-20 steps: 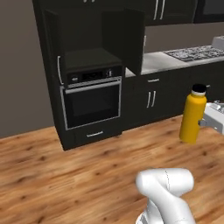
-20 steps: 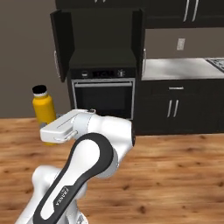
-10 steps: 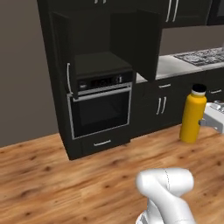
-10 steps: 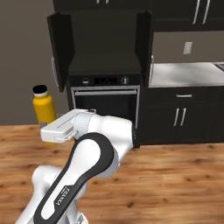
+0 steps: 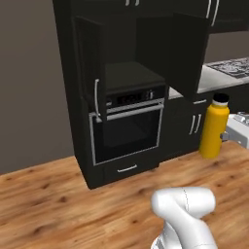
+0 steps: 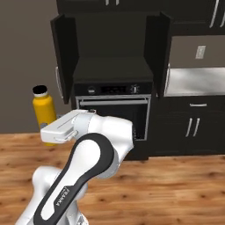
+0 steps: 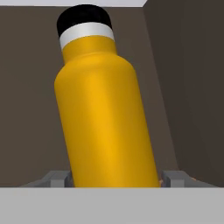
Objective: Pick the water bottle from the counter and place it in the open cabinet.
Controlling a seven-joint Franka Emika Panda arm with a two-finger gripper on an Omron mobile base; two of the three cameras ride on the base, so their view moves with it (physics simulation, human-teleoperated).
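The water bottle (image 5: 214,127), yellow-orange with a pale neck and black cap, hangs upright in the air to the right of the oven in the left base view. My gripper (image 5: 221,139) is shut on its lower body. From the right base view the water bottle (image 6: 44,112) stands left of the tall black unit, with the gripper (image 6: 52,133) at its base. In the hand view the water bottle (image 7: 105,118) leans slightly, and my gripper (image 7: 114,177) clamps it between both fingers (image 7: 57,177). The cabinet (image 5: 131,48) (image 6: 112,44) above the oven stands open, both doors swung out. The counter (image 5: 214,78) (image 6: 195,81) lies to its right.
A built-in black oven (image 5: 129,129) (image 6: 112,110) with a drawer below sits under the open compartment. A cooktop (image 5: 233,65) rests on the counter at far right. Black base cupboards (image 6: 193,127) with bar handles line the right side. Wooden floor (image 5: 58,204) stretches in front.
The whole picture has shifted: the base has driven closer to the tall black unit, which now looks larger. The bottle stays held in the gripper in the same place.
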